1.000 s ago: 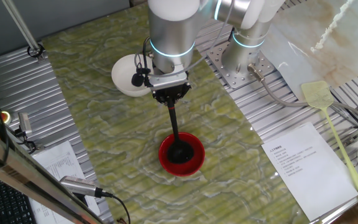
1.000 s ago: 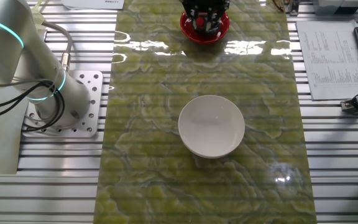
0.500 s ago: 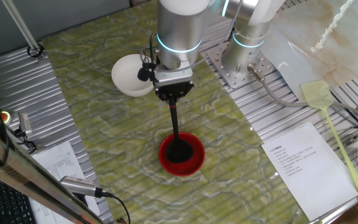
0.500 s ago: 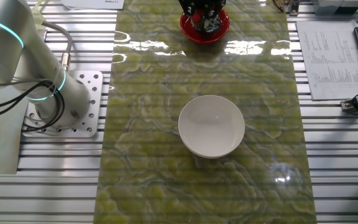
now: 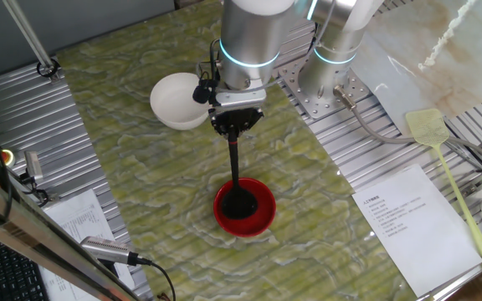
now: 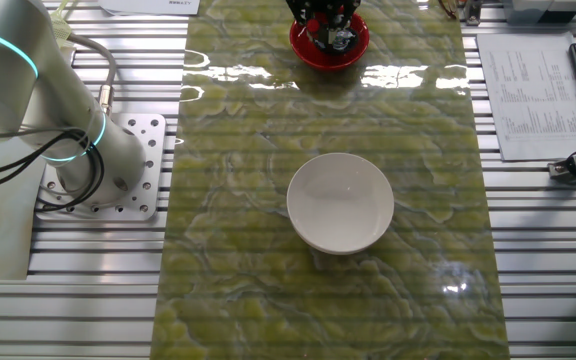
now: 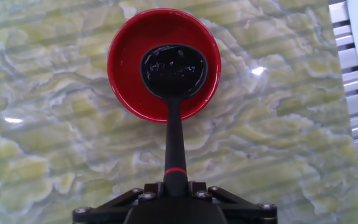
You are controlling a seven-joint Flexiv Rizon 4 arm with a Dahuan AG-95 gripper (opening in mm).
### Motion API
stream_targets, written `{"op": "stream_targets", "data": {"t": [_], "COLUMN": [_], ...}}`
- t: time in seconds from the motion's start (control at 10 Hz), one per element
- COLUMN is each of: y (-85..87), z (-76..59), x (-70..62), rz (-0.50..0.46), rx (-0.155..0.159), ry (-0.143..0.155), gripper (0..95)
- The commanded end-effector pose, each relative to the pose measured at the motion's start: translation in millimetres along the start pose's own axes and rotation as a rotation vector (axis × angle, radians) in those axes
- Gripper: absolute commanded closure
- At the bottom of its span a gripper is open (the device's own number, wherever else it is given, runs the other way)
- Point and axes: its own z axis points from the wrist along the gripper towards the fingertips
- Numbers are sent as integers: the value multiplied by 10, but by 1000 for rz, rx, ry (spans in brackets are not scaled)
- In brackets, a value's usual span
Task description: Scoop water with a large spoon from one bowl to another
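While the tool [image 5: 235, 134] grips the black ladle [image 7: 173, 81] by its handle, scoop sitting in the red bowl [image 7: 124, 62], it should lift level and slow toward the white bowl [image 6: 340, 201].

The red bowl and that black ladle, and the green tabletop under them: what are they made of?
The red bowl looks like glossy plastic: even colour, soft shine. The black ladle, held by the tool, seems plastic too, dark and smooth, its scoop glinting wet. The tabletop has a green marble pattern with mirror-like glare; it could be polished stone or a printed sheet.
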Motion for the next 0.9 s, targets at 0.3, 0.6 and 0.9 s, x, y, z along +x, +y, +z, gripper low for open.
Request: {"op": "stream_targets", "data": {"t": [0.3,0.6,0.9], "y": [5,4,5], "z": [-27,-33,-42], "x": [-10,-13,-13], "rz": [4,2,-1], "rx": [0,1,5], "ry": [-7,-3,10], "gripper": [950,950,950]}}
